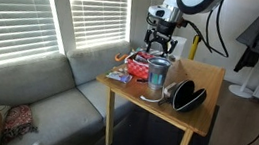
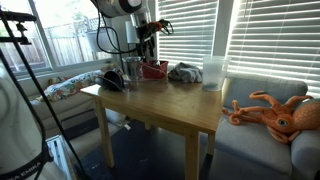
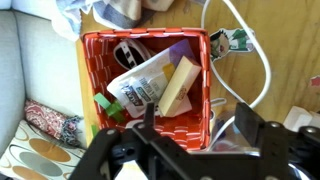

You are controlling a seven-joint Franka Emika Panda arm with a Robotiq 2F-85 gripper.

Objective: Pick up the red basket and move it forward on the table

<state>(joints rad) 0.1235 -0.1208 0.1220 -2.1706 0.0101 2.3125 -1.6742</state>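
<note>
The red basket (image 3: 100, 50) fills the wrist view. It is boxy and woven, and holds packets, a tan block and a green item. It stands at the far edge of the light-brown wooden table (image 1: 206, 77) in both exterior views (image 2: 153, 70). My gripper (image 3: 198, 120) is open and hovers just over the basket, with the basket's right wall between its two fingers. I cannot tell if a finger touches the wall. In the exterior views the gripper (image 1: 160, 44) hangs just above the basket (image 1: 135, 57).
A silver tumbler (image 1: 157, 74), a black oval case (image 1: 189, 96) and a white cable (image 3: 262, 60) lie close to the basket. A grey cloth (image 2: 183, 72) and a clear cup (image 2: 212, 72) stand near it. A sofa (image 1: 36, 96) adjoins the table, with an orange octopus plush (image 2: 275, 115) on it.
</note>
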